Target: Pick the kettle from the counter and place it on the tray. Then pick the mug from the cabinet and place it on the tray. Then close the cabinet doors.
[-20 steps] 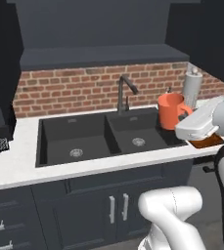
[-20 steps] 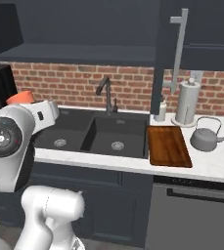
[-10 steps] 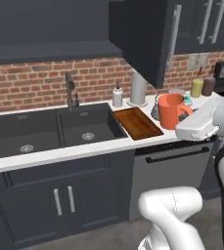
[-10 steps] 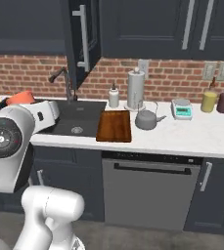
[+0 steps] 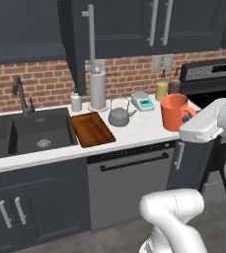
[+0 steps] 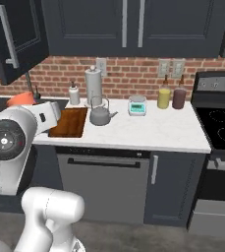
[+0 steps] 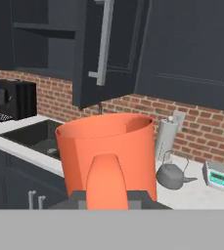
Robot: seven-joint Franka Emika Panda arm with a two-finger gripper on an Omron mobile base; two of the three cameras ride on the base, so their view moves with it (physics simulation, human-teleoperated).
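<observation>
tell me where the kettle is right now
In the left base view the kettle stands on the counter, just right of the tray, in front of the paper-towel roll.

You'll find no readable text, label, brand or number anywhere here. The small kitchen scale (image 5: pixel 143 101) by the brick wall has a teal display panel, but whatever is on it is too small for you to make out. The coffee machine (image 7: pixel 14 99) shows no legible marking, and the yellow bottle (image 6: pixel 163 98) and maroon bottle (image 6: pixel 179 97) carry no labels you can read.
</observation>
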